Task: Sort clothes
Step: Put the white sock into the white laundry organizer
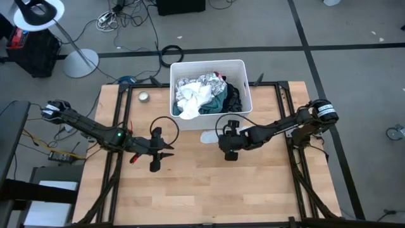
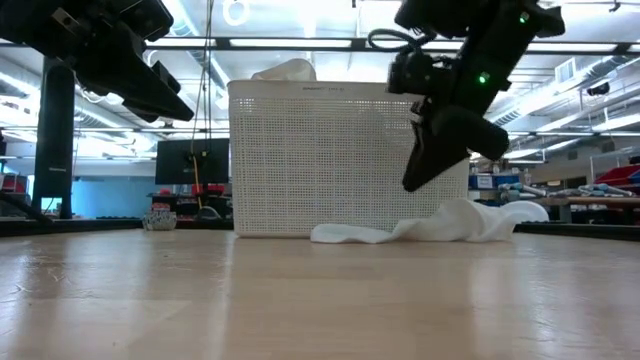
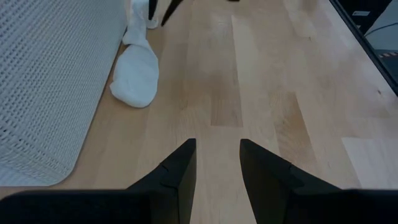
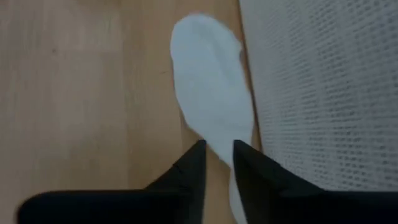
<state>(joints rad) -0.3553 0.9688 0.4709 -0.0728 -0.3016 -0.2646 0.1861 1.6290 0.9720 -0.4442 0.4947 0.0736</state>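
One white sock (image 4: pixel 211 93) lies lengthwise along the bin (image 4: pixel 323 87), right tool (image 4: pixel 217 163) slightly parted above it, gripping nothing.

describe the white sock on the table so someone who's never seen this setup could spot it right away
Find the white bin at the table's far edge. The sock lies flat on the wood just outside the bin's near wall, under the right gripper. It is the only garment out of the bin; the other clothes are heaped inside.
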